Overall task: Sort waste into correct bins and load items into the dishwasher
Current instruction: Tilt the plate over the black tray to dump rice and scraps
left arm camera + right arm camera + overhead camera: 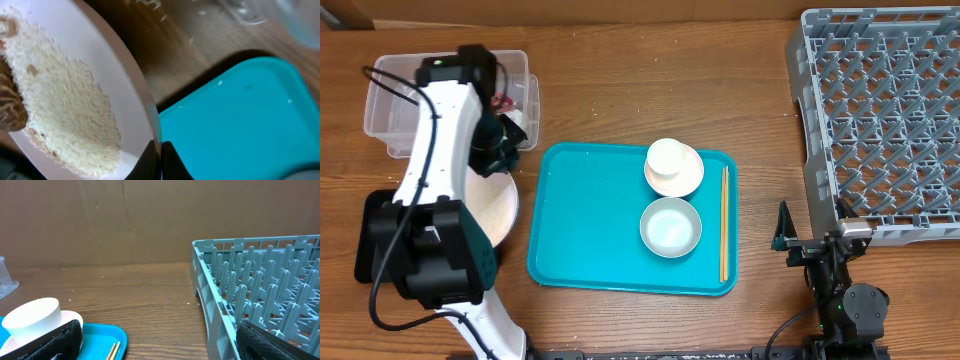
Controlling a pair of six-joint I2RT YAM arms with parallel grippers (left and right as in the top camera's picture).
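Plate (102,52) first: it is white, and my left end effector (161,157) is clamped on its rim, one fingertip on each face. White rice (65,110) spreads over most of it, with a brown, ridged food scrap (11,107) at the left edge of my wrist view. From overhead the plate (503,205) sits between the clear plastic tub (395,100) and the left edge of the teal tray (610,230), partly under my arm. It is lifted off the tabletop. A few loose rice grains (192,40) lie on the wood beyond the rim.

A small red wrapper (505,100) shows inside the tub near its right wall. The black tray (365,240) lies at the far left, mostly covered by my left arm.

On the teal tray, a white cup (668,157) stands in a shallow white dish (688,180), a white bowl (670,226) sits just in front of them, and the wooden chopsticks (724,222) lie together along the tray's right edge.

My right end effector (157,340) has its fingers spread wide and holds nothing, well above the tabletop beside the near corner of the grey dish rack (880,110), which fills the far right.
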